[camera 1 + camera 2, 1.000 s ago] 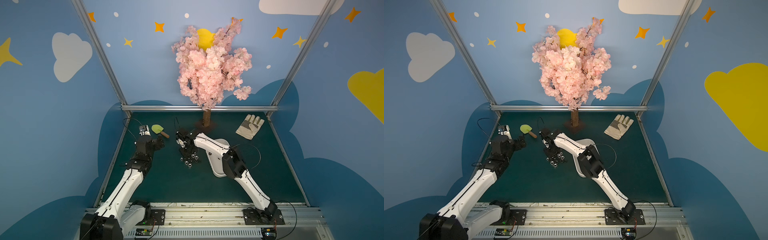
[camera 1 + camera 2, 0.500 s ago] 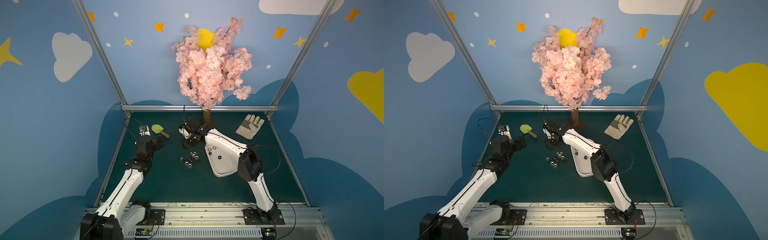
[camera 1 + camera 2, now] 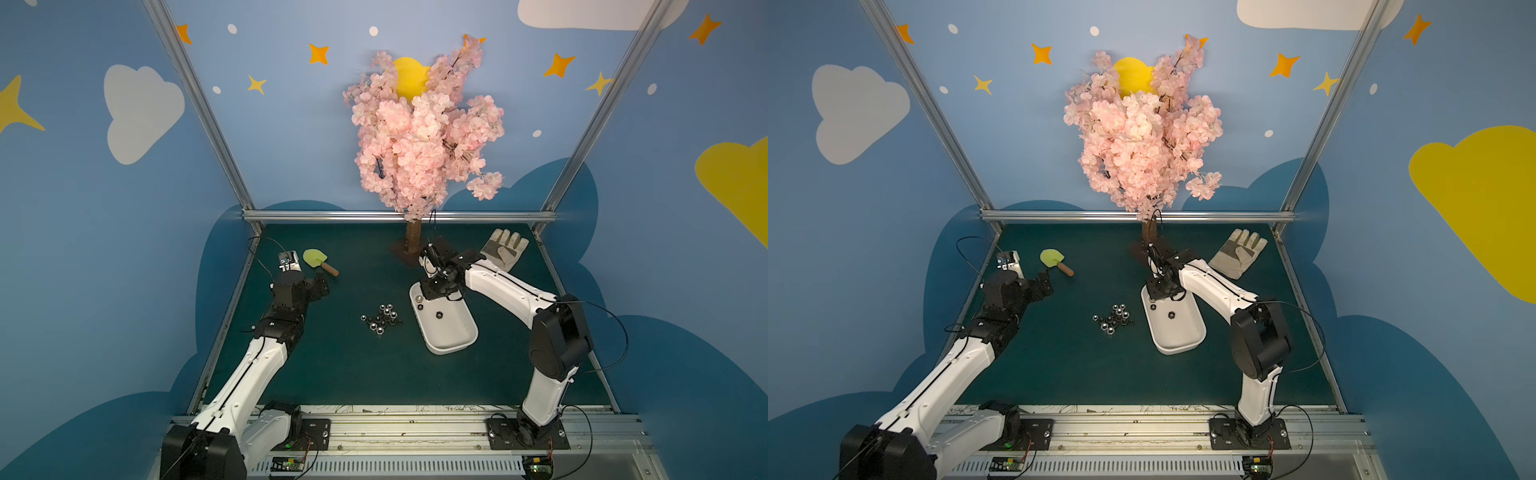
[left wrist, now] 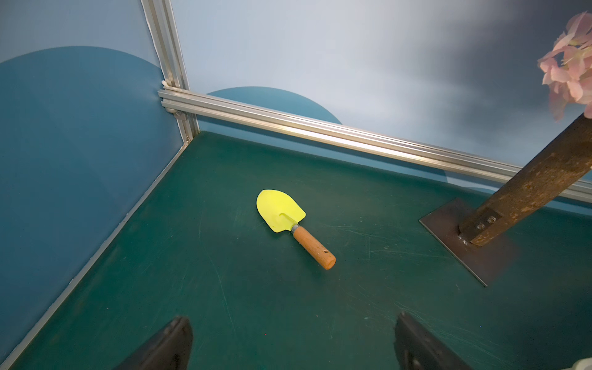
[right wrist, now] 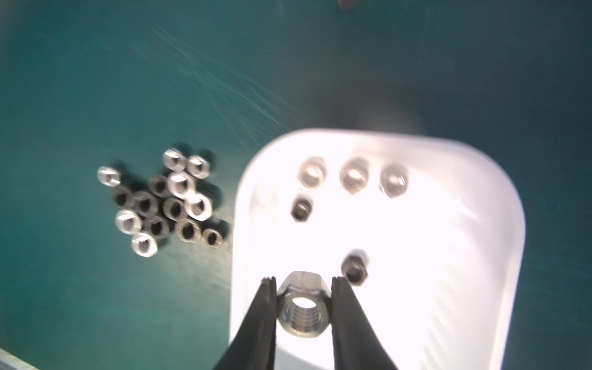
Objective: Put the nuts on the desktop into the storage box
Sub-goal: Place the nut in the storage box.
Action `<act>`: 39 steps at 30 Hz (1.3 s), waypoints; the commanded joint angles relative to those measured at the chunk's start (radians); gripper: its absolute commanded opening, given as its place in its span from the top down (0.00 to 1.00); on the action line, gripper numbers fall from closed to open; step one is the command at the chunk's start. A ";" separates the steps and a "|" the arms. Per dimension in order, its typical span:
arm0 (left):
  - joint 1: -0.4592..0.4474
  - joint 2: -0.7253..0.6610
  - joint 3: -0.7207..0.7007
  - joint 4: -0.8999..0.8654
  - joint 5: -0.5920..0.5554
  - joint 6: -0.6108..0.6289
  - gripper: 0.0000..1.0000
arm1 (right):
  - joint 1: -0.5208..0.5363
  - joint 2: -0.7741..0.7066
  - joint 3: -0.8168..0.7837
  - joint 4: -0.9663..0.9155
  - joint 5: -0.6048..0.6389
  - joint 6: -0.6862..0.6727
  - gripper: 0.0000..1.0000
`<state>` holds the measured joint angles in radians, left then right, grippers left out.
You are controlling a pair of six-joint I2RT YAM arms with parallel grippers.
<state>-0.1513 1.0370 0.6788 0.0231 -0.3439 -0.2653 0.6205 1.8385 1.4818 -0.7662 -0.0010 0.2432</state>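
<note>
A cluster of several silver hex nuts [image 3: 381, 319] [image 3: 1113, 319] [image 5: 163, 201] lies on the dark teal desktop [image 3: 353, 365], just left of the white storage box [image 3: 451, 336] [image 3: 1179, 336] [image 5: 448, 256]. Several nuts lie inside the box [image 5: 352, 174]. My right gripper [image 3: 434, 291] [image 3: 1160, 291] [image 5: 302, 280] hangs over the box's far end, shut on one nut [image 5: 303, 307] that sits between its black fingers. My left gripper [image 3: 322, 286] [image 3: 1044, 286] [image 4: 293, 322] stands open and empty above bare desktop at the left, near a trowel.
A yellow trowel with a wooden handle [image 3: 318, 262] [image 4: 282, 211] lies at the back left. The blossom tree's trunk and base plate [image 3: 409, 249] [image 4: 480, 243] stand at the back centre, close behind my right gripper. A beige glove [image 3: 505, 249] lies back right. Aluminium rails [image 3: 399, 216] edge the desktop.
My right arm has lifted away from the nut cluster and swung right, carrying one nut to above the storage box. The left arm has not moved.
</note>
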 commanded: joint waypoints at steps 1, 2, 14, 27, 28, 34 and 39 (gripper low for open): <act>-0.002 -0.010 0.012 0.006 0.001 0.012 0.00 | -0.014 -0.017 -0.017 -0.011 -0.002 -0.009 0.82; -0.002 -0.013 0.011 0.006 -0.001 0.013 0.00 | -0.021 0.002 -0.016 -0.013 -0.005 -0.011 0.82; -0.002 -0.006 0.013 0.000 -0.012 0.020 0.00 | -0.040 0.221 0.116 -0.061 -0.045 -0.052 0.81; -0.001 0.000 0.021 0.000 -0.006 0.021 0.00 | -0.026 0.207 0.173 -0.102 -0.012 -0.047 0.52; -0.001 -0.004 0.021 -0.001 -0.008 0.023 0.00 | -0.025 0.194 0.188 -0.111 -0.010 -0.051 0.51; 0.001 0.004 0.025 0.000 0.013 0.015 0.00 | 0.017 0.089 0.277 -0.155 0.057 -0.063 0.50; 0.000 0.002 0.021 0.006 0.005 0.011 0.00 | 0.089 0.087 0.343 -0.121 -0.034 -0.081 0.47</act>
<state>-0.1509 1.0431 0.6788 0.0231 -0.3405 -0.2550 0.6693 1.9453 1.7901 -0.8856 0.0055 0.1783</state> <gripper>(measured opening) 0.999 0.525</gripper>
